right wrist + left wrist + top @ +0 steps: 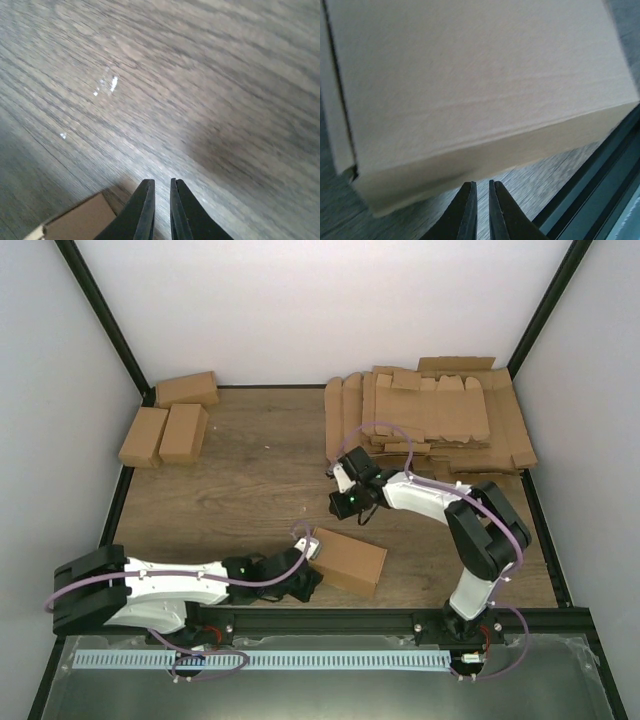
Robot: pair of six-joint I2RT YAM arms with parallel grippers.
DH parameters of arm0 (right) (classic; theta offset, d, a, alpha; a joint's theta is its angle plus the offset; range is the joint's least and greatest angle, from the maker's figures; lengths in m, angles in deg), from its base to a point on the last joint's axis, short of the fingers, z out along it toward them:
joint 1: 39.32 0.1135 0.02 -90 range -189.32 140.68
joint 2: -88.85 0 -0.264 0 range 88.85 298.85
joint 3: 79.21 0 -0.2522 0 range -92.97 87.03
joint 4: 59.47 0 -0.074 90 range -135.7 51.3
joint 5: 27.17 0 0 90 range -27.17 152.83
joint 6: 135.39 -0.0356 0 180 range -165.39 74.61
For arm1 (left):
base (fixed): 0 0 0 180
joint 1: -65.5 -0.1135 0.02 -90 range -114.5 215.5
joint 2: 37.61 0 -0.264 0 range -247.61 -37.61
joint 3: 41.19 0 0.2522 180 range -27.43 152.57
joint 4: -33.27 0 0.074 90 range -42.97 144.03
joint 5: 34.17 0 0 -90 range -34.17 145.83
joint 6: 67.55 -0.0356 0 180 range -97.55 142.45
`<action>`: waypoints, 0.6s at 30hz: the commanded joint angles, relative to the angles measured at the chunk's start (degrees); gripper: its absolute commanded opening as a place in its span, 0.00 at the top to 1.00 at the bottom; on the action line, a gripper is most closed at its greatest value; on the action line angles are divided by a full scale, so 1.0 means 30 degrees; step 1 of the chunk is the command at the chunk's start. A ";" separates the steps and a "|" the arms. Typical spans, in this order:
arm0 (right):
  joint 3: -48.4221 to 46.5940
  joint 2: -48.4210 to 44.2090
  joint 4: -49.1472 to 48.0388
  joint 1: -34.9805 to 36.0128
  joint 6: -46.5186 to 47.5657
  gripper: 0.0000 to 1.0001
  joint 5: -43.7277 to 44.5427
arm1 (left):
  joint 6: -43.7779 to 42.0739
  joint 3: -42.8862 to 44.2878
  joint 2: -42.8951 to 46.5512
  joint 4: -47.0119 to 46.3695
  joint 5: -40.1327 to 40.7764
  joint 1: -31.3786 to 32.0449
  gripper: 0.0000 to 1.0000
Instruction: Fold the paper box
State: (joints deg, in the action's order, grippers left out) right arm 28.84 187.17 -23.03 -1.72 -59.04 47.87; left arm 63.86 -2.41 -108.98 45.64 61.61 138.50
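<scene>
Holding my left gripper [482, 184] almost closed, with only a thin slit between the fingers and nothing in them, I am pointing it at the paper box [480, 90]. The box is lying just ahead of the tips, folded shut and flat on the table [535, 186] (whether the tips are touching its near wall I cannot tell). My right gripper [162, 181] is hanging just as narrow and empty over bare wood, out beyond the box's far side and apart from it. A cardboard corner [80, 220] is showing low and to the left of its fingers, and I cannot tell what it belongs to.

I am judging the box to be light and hollow: stiff along its creases, soft in the middle of the lid, and likely to skate on the smooth wood if pushed. I am expecting the best hold to be across a short end or over an edge near a corner, where the walls are doubled, with gentle pressure only.

Counting outward, I am finding one folded box at my left fingertips. Three finished cartons [184, 432] are lying far off to that gripper's left, at the back. One stack of flat blanks [430, 415] is lying behind my right gripper, its sheets too overlapped to count.
</scene>
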 commanded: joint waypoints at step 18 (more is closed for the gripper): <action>-0.1388 0.3583 -0.0339 0.2340 0.3755 0.89 -0.1385 | 0.2351 0.1620 -0.1736 0.3886 0.1155 -0.1010 0.96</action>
State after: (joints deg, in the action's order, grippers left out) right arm 24.44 195.45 -23.95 4.60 -50.85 45.66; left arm 72.38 1.54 -113.20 61.31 62.44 136.40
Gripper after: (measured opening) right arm 0.113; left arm 0.040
